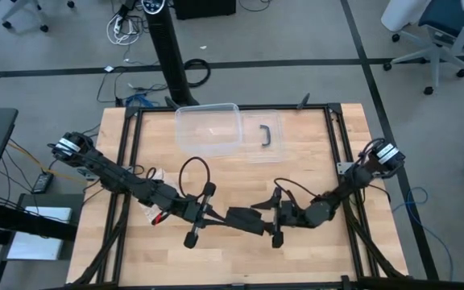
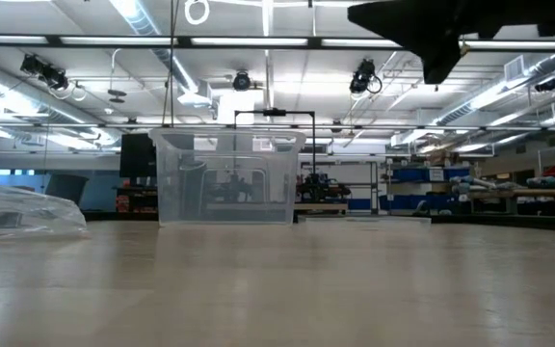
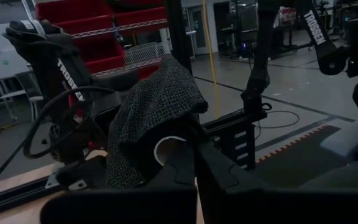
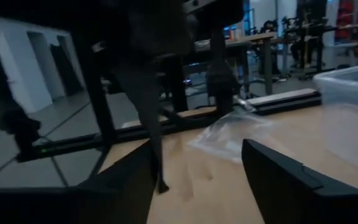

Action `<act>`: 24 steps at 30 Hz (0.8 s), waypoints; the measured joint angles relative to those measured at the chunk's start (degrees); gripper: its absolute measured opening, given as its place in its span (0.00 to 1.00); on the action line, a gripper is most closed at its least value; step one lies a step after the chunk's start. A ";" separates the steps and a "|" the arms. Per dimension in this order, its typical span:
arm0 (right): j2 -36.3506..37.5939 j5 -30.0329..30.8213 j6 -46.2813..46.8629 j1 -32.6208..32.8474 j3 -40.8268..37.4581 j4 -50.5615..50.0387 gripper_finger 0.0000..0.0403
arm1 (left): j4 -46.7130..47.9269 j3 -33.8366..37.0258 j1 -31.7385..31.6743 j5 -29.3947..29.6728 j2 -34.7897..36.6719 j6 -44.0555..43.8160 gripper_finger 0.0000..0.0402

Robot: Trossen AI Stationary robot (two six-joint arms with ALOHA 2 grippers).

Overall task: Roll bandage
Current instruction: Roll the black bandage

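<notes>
Above the table's near middle, my left gripper (image 1: pixel 216 214) is clamping shut on the bandage (image 3: pixel 151 118), a black woven strip drooping over my fingers; my right gripper (image 1: pixel 271 216) is standing open-jawed beside it. Only the low view is showing the clear plastic box (image 2: pixel 227 177) side-on, the bandage hidden

A clear plastic box (image 1: pixel 209 127) stands at the far side of the wooden tabletop (image 1: pixel 312 157). Its lid (image 1: pixel 263 137), with a black handle, lies flat just beside it. A crinkly clear bag (image 2: pixel 22 212) lies near the tabletop's left edge.
</notes>
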State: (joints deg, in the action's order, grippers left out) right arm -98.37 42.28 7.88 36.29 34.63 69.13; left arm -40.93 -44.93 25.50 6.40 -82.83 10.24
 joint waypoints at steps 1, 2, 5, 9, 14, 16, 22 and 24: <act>0.01 0.05 0.02 -0.26 0.03 -0.06 0.50 | -0.02 0.00 0.00 0.20 0.00 0.11 0.00; 0.01 0.09 0.01 -0.38 0.03 -0.30 0.45 | -0.04 0.00 0.00 0.46 0.00 0.25 0.00; 0.01 -0.02 -0.83 -0.40 0.03 -0.54 0.20 | -0.15 0.00 -0.02 1.25 0.00 1.44 0.00; 0.01 -0.51 -1.36 0.27 0.03 -1.69 0.03 | -0.51 0.00 -0.37 1.58 0.00 1.70 0.00; 0.03 1.27 2.60 1.99 0.01 -7.77 0.01 | -2.34 0.00 -1.23 1.96 0.04 1.72 0.00; 0.03 2.69 4.75 2.31 0.01 -10.35 0.01 | -3.07 0.00 -1.44 1.91 0.04 1.70 0.00; 0.03 4.24 10.26 2.31 0.01 -17.33 0.00 | -4.86 0.00 -1.55 1.26 0.04 1.59 0.00; 0.03 4.16 12.59 2.39 0.01 -19.77 0.00 | -5.22 0.00 -1.55 1.23 0.17 1.59 0.00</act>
State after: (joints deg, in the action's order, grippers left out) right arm -98.35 46.44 20.47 38.68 34.63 49.36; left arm -46.15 -44.93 23.94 7.64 -82.66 11.83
